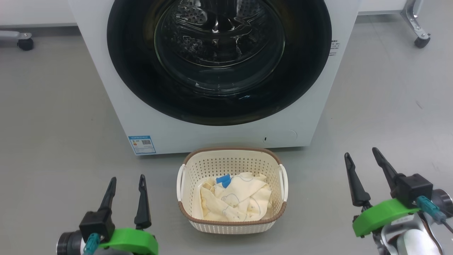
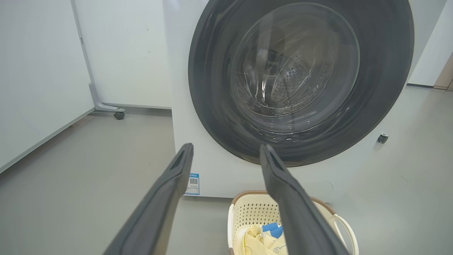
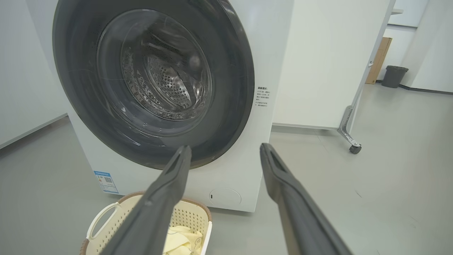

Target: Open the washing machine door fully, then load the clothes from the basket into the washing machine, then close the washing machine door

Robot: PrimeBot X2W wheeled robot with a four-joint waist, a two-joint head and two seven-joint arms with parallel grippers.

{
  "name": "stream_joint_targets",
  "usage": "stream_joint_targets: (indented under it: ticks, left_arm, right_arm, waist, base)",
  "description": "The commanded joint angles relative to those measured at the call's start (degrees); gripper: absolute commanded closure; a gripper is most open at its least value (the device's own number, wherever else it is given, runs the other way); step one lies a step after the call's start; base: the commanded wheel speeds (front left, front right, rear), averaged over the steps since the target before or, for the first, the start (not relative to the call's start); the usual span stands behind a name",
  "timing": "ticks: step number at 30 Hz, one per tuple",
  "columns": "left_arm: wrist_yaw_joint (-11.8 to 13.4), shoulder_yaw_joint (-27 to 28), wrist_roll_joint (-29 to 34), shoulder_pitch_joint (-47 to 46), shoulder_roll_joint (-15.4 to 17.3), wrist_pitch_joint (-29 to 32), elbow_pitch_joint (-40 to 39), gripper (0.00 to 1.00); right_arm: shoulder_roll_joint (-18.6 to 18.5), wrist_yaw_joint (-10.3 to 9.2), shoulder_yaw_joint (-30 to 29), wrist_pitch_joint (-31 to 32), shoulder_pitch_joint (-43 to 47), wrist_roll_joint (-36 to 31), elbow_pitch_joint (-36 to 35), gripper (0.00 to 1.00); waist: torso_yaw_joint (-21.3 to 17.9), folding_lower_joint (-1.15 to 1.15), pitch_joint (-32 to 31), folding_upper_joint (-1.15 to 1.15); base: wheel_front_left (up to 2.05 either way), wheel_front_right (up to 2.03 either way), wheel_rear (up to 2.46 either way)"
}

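Shut washer, loaded basket, both grippers spread wide and empty

The washing machine (image 1: 106,88) carries a blue-white sticker (image 1: 142,144) with a QR code at its lower left corner, and a small block of dark print (image 3: 262,96) just right of the door; both are too fine to read. The washing machine door (image 1: 134,71) lies flush against the front, with the dimpled drum visible through its glass. The basket (image 1: 231,150) stands on the grey floor just before the machine, holding the cream clothes (image 1: 233,202) with a blue patch (image 1: 223,180) on top. The left gripper (image 1: 127,177) sits low to the basket's left and the right gripper (image 1: 361,152) low to its right. Both are well apart from the basket, fingers pointing toward the machine, with the right pair leaning inward.
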Motion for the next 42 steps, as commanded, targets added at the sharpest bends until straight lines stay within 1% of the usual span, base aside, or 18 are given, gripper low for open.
stream_joint_targets:
  ticks: [1,16,26,33,42]
  left_arm:
    - [0.43,1.63,0.32,-3.13,0.91,-0.8,-1.59,0.0]
    - [1.09,0.89,-0.29,-3.13,1.27,-0.7,-1.6,0.0]
    - [1.08,0.26,-0.57,-3.35,1.75,-0.68,-1.69,0.0]
    - [1.2,-0.21,-0.54,-3.72,2.07,-0.69,-1.65,0.0]
    - [1.58,-0.35,-0.79,-3.76,2.24,-0.74,-1.72,0.0]
  right_arm:
    - [-0.66,-0.19,1.19,-0.92,-2.04,-0.26,-2.11,0.0]
    - [-0.64,-0.19,0.93,-1.26,-2.04,0.79,-1.96,0.0]
    - [-0.64,-0.19,0.9,-1.4,-2.18,1.04,-1.78,0.0]
    - [-0.63,-0.19,0.89,-1.38,-2.61,1.04,-1.81,0.0]
    - [-0.63,-0.19,0.94,-1.31,-2.86,1.07,-1.8,0.0]
  waist:
    - [-0.03,0.0,0.08,0.0]
    - [-0.12,0.0,0.33,0.0]
    - [-0.11,0.0,0.46,0.0]
    - [-0.24,0.0,0.8,0.0]
    - [-1.11,0.0,0.73,0.0]
  base:
    - [0.0,0.0,0.0]
    - [0.0,0.0,0.0]
    - [0.11,0.11,-0.23]
    - [0.7,0.7,-1.4]
    - [1.19,1.19,-2.37]
